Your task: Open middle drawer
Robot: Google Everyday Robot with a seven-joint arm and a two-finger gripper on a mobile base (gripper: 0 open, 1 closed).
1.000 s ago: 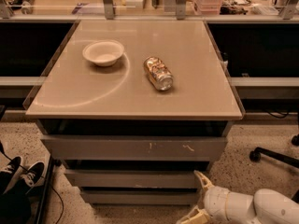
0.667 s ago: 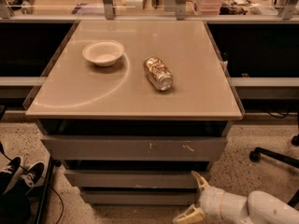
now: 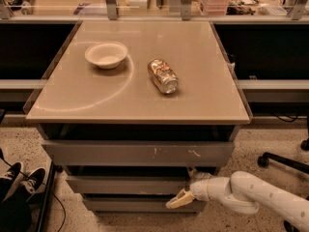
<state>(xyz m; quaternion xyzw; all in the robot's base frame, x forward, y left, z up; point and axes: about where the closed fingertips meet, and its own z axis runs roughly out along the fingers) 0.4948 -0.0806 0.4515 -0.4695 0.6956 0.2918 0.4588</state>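
Under tabletop (image 3: 145, 100), spread claw (image 3: 186, 186) straddles middle drawer (image 3: 125, 184).

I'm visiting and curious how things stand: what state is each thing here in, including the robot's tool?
White bowl: upright, empty.
Soda can: lying on its side.
Top drawer: looks shut.
Middle drawer: looks shut.
Bottom drawer: looks shut.
Tool: open, at the middle drawer's right end.
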